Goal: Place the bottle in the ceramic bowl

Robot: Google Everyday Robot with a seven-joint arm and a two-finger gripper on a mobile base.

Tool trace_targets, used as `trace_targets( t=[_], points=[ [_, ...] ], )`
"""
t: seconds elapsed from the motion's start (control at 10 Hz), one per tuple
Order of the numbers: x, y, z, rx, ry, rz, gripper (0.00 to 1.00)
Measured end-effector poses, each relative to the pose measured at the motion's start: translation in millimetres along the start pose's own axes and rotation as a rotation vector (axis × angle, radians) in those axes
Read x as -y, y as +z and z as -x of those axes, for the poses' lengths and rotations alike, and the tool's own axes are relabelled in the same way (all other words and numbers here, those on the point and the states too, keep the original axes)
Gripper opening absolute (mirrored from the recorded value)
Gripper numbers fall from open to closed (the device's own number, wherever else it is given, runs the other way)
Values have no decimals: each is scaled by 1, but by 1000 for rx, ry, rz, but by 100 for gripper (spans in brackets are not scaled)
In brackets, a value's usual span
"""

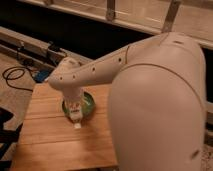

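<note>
My gripper (75, 109) hangs from the white arm over the near part of the green ceramic bowl (89, 102), which sits on the wooden table (50, 142) toward its far edge. The gripper is shut on the small white bottle (75, 118). The bottle hangs roughly upright with its lower end (77, 126) reaching just past the bowl's near rim, well above the tabletop. The wrist covers much of the bowl's middle.
The arm's large white shell (160, 110) fills the right half of the view and hides the table's right side. Black cables (15, 75) lie on the floor to the left. A dark rail (30, 42) runs behind the table.
</note>
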Motion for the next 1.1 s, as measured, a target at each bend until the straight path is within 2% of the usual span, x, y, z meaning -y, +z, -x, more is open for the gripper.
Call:
trace_targets(
  t=[0.1,0.3,0.5,1.1],
  points=[
    [6,8,26,0,-16,-2,0],
    [6,27,62,-4,-39,18,0],
    [2,40,82,-10,-52,36,4],
    [3,42,84,-11,-52,37,65]
  ],
)
